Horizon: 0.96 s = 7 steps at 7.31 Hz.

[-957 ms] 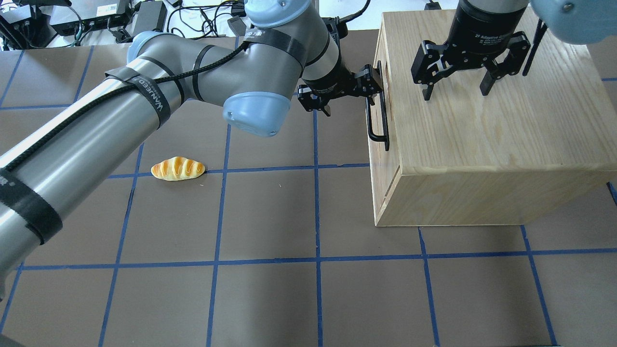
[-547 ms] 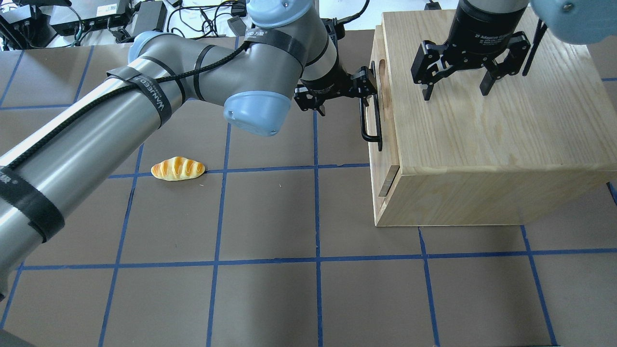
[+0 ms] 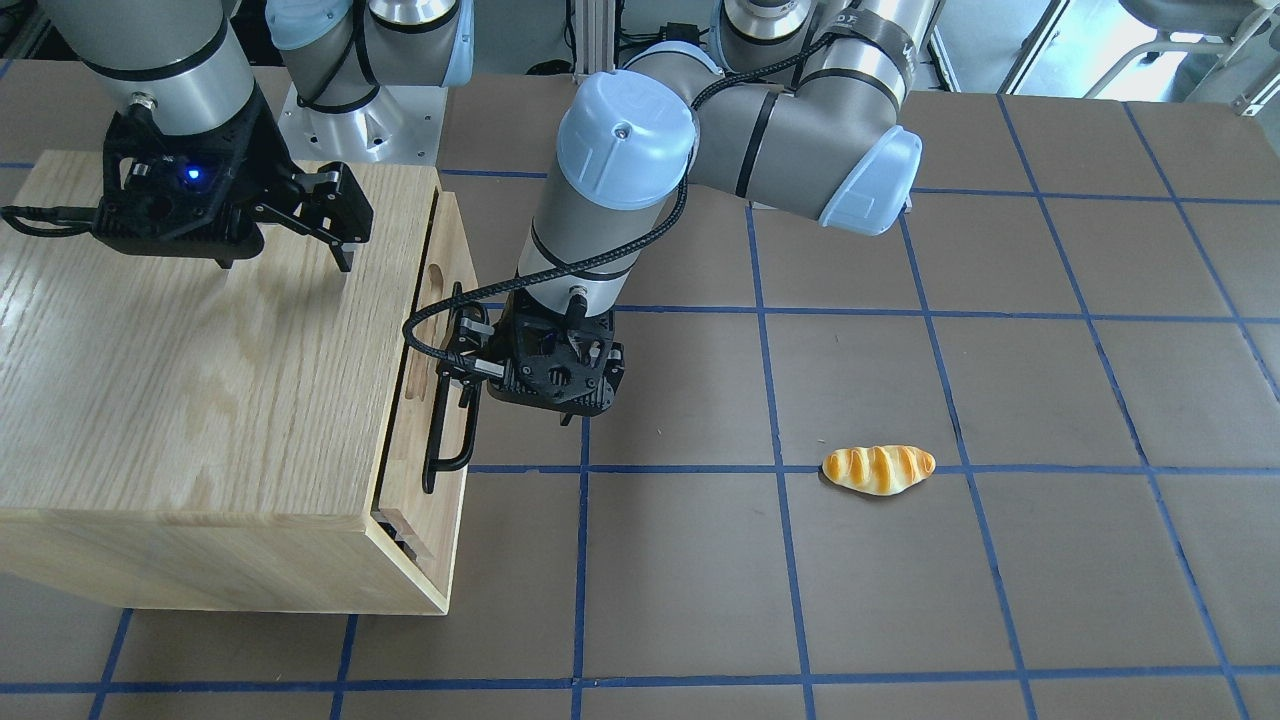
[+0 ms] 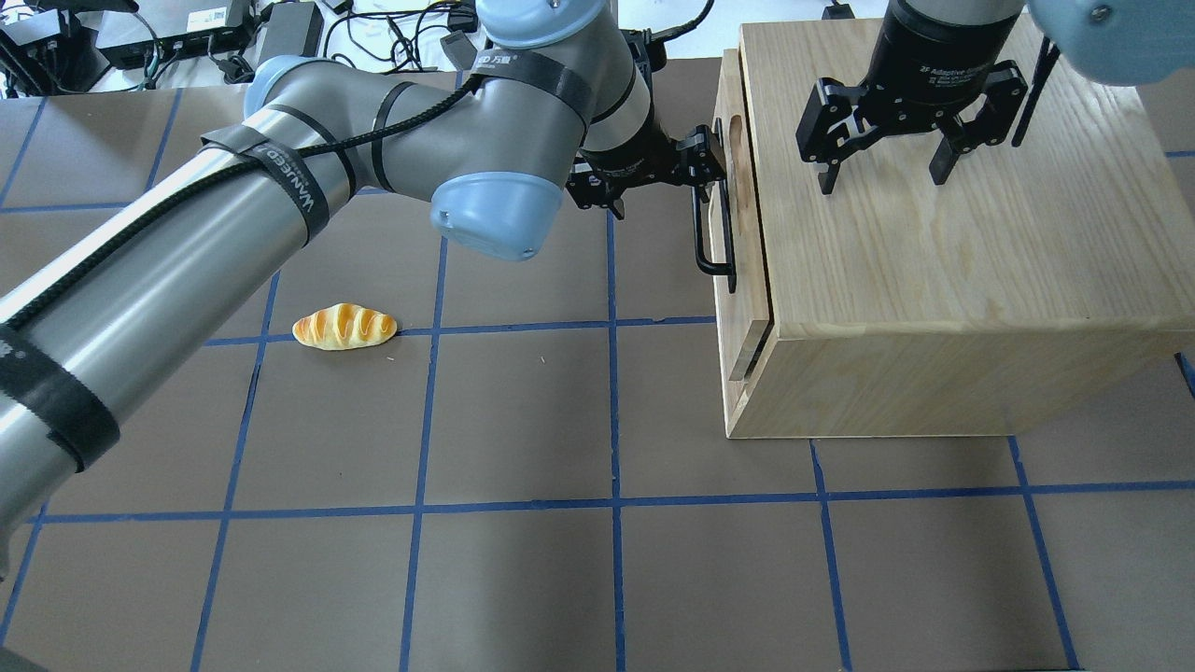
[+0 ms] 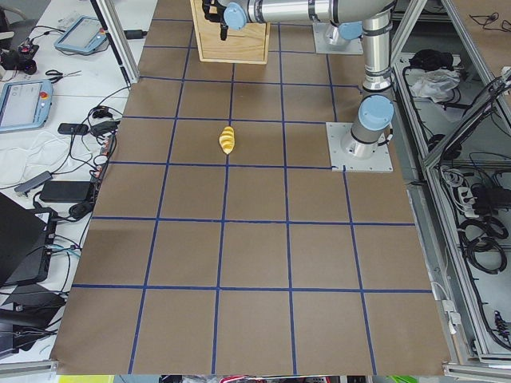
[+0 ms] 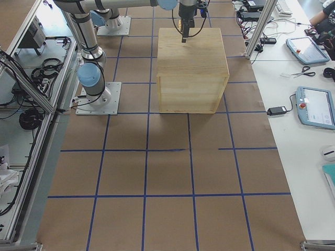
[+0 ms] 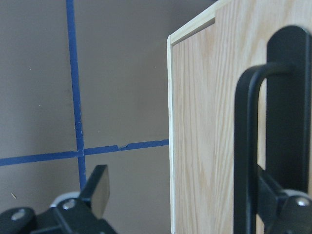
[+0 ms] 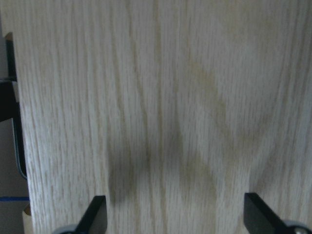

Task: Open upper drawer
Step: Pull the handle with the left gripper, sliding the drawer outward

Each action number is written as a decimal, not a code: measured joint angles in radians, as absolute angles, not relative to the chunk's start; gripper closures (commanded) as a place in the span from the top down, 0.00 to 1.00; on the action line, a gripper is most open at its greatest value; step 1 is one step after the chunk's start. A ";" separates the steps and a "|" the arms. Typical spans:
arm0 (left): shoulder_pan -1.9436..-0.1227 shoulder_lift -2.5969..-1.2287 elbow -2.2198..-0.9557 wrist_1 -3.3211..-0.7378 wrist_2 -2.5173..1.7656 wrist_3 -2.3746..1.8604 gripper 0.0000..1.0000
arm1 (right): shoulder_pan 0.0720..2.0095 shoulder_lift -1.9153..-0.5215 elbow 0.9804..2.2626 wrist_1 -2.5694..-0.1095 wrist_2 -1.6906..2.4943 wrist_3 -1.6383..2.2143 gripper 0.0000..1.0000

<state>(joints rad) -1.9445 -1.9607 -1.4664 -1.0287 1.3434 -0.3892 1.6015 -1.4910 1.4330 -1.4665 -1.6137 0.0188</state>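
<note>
On the table (image 4: 523, 579), the cabinet's (image 4: 934, 261) upper drawer (image 4: 744, 285) juts slightly out. The left gripper's (image 4: 661, 179) jaws are spread wide, one seemingly hooked behind the handle (image 4: 711, 238). The right gripper (image 4: 882, 182), spread and empty, hangs over the cabinet.

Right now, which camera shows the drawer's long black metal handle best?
The exterior front-facing view: the long black metal handle shows nearly whole there. Overhead exterior shows it too, narrower. The left wrist view shows only a close-up piece. The side views don't show it clearly.
</note>
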 measured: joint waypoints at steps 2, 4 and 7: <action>-1.938 -1.948 -1.451 -1.072 1.360 -0.372 1.00 | 1.601 -1.491 1.434 -1.466 -1.614 0.019 1.00; -1.934 -1.933 -1.445 -1.123 1.386 -0.350 1.00 | 1.601 -1.491 1.434 -1.467 -1.614 0.019 1.00; -1.908 -1.922 -1.440 -1.149 1.409 -0.312 1.00 | 1.601 -1.491 1.433 -1.466 -1.614 0.020 1.00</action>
